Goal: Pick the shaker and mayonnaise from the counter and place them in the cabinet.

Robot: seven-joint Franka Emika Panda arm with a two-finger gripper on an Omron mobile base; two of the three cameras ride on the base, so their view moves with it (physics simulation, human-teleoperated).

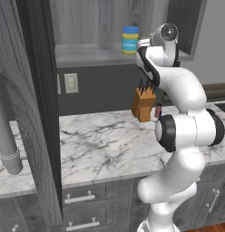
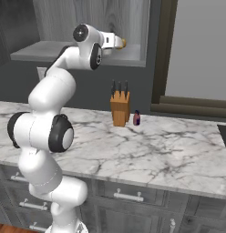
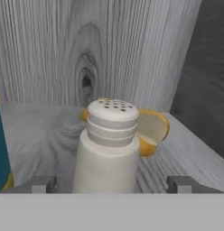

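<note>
Small pale beige shaker (image 3: 107, 146) w/ perforated rounded top stands upright on the grey shelf board of the dark grey wood-grain cabinet (image 1: 87, 52), right btwn the claw (image 3: 113, 184) fingertips (image 3: 41, 184). Claw is spread wide, tips apart from shaker's sides, not gripping. A yellow-orange rounded item (image 3: 152, 131) lies just behind shaker. Blue-lidded mayonnaise jar (image 1: 130, 40) w/ yellow stripes sits on same shelf, beside the hand. White marble tabletop (image 1: 100, 145) below carries a wooden knife block (image 1: 144, 105) and a small dark bottle (image 2: 136, 118).

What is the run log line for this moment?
end effector: open | shaker: upright on cabinet shelf, between fingertips | mayonnaise: on shelf
</note>
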